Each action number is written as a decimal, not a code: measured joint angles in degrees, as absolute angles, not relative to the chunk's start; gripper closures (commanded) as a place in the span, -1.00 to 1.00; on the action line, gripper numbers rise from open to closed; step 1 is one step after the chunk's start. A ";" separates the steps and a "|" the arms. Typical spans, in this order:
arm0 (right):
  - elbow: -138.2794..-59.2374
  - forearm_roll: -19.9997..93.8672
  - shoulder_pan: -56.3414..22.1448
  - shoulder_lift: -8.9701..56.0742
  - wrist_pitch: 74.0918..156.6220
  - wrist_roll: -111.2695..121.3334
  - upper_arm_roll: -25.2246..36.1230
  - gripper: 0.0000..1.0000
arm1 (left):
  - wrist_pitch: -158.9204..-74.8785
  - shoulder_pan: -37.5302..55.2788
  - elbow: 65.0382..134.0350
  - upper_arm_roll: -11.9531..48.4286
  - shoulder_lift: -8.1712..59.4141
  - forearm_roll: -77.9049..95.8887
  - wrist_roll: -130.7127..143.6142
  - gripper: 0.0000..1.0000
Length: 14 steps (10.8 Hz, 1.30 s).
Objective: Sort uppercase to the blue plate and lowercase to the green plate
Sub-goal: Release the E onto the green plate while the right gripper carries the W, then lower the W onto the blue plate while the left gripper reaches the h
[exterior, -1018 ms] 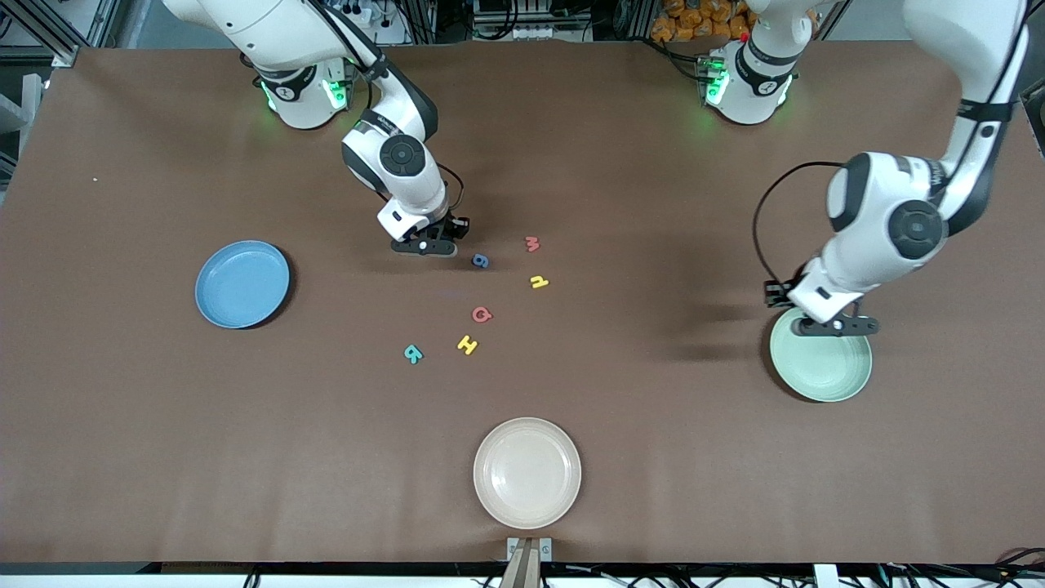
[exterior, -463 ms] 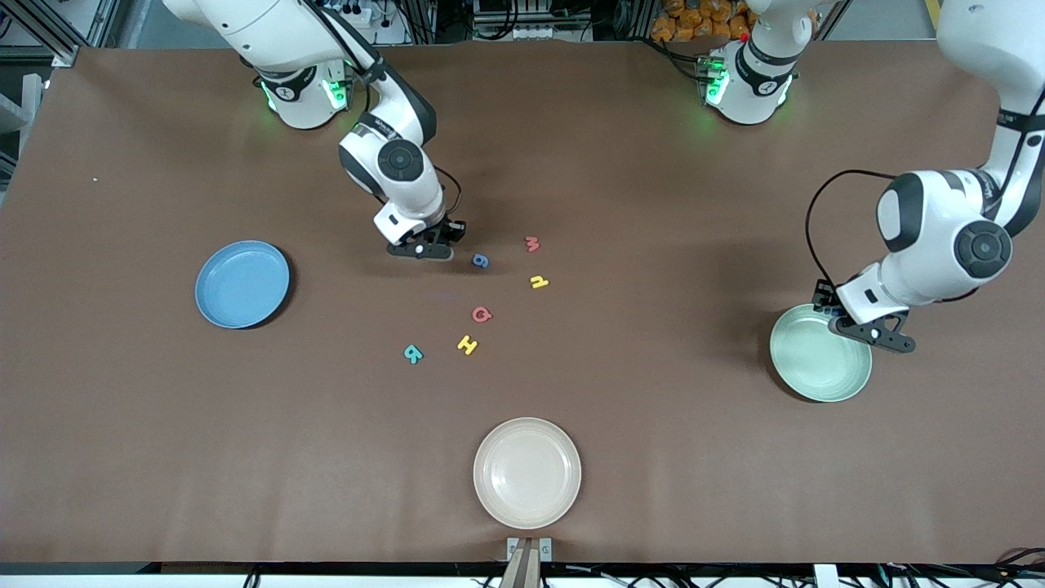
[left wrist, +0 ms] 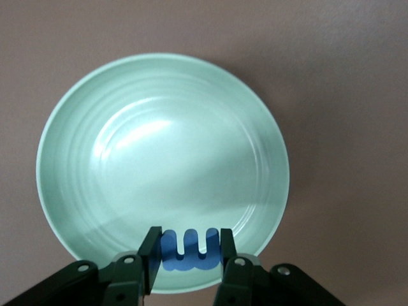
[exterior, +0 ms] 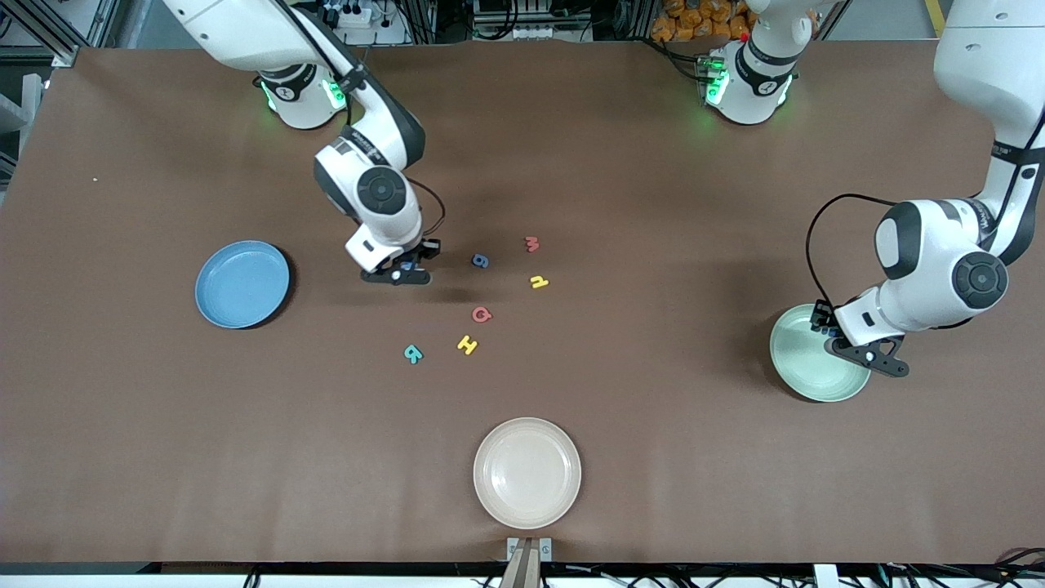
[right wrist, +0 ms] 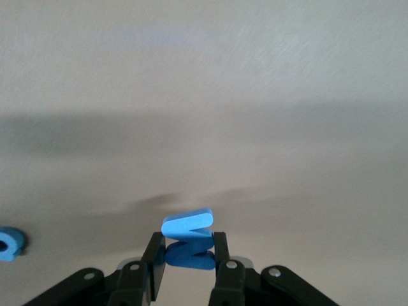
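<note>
My left gripper [exterior: 869, 356] [left wrist: 188, 245] hangs over the green plate [exterior: 804, 359] [left wrist: 159, 127], shut on the blue m-like lowercase letter [left wrist: 189, 252]. My right gripper [exterior: 397, 273] [right wrist: 188, 245] is shut on the blue Z- or N-like letter, over bare table between the blue g [exterior: 481, 260] [right wrist: 9, 244] and the blue plate [exterior: 242, 283]. On the table lie the small red w/m [exterior: 532, 243], the yellow hooked letter [exterior: 539, 282], the red Q [exterior: 482, 314], the yellow H [exterior: 467, 345] and the teal R [exterior: 414, 354].
A beige plate [exterior: 526, 472] sits near the table's front edge, nearer to the front camera than the letters. The loose letters cluster mid-table, between the two coloured plates.
My right gripper has carried the blue Z- or N-like letter away from the blue g toward the blue plate. My left gripper has shifted across the green plate with its blue letter.
</note>
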<state>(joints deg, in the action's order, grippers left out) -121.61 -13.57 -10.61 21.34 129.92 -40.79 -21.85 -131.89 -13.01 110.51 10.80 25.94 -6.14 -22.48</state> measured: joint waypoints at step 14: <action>-119.89 -10.05 -5.28 20.93 125.64 16.34 7.07 0.56 | -121.11 11.53 105.76 10.09 19.22 -5.82 17.98 -1.00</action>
<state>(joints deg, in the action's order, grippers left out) -119.89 -10.05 -5.28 20.93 125.64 16.34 7.07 -121.11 11.53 105.76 10.09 19.22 -5.82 17.98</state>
